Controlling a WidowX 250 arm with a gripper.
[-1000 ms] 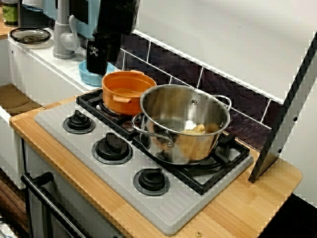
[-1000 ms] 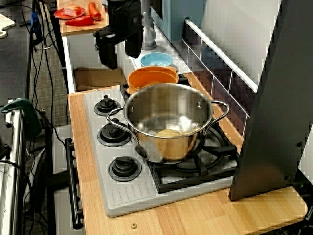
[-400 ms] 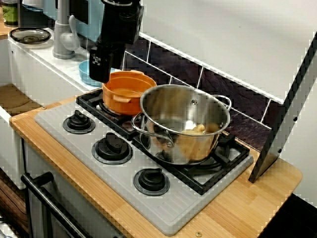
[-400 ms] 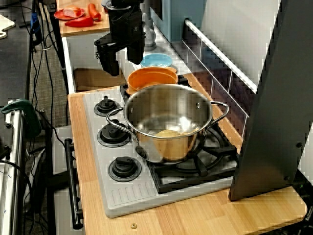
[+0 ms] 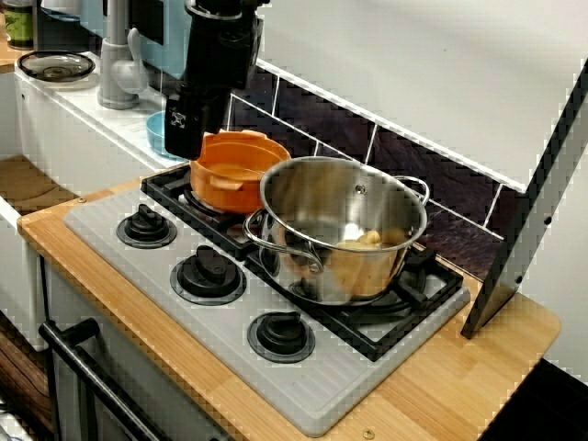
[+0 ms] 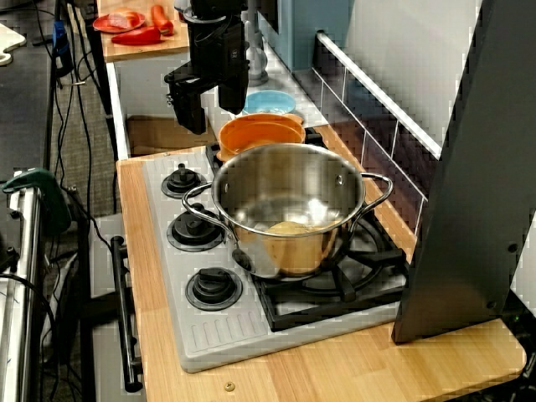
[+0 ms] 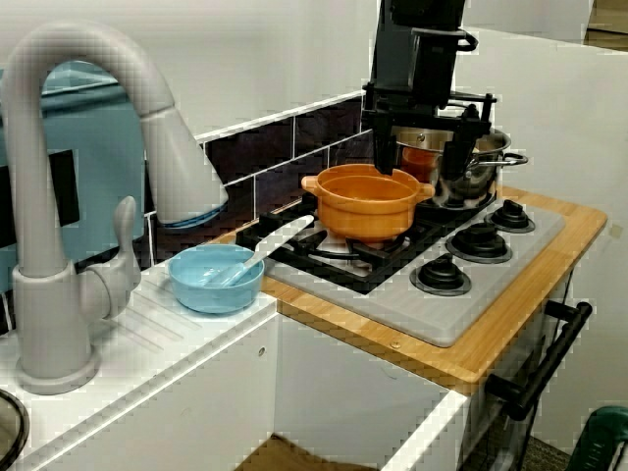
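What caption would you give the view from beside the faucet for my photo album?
Open gripper hovers close to the orange pot on the stove, a blue bowl beside the faucet.

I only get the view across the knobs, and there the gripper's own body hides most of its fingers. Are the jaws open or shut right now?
Observer: Open. In the view from the sink, the gripper shows two fingers spread apart with nothing between them.
Operator: The blue bowl is half hidden behind it here. Anything inside?
Observer: Yes, a pale spoon-like utensil rests in it, with its handle leaning out over the rim.
Operator: Anything farther back that I miss?
Observer: In the view from the stove's end, red food pieces lie on a wooden counter behind the gripper.
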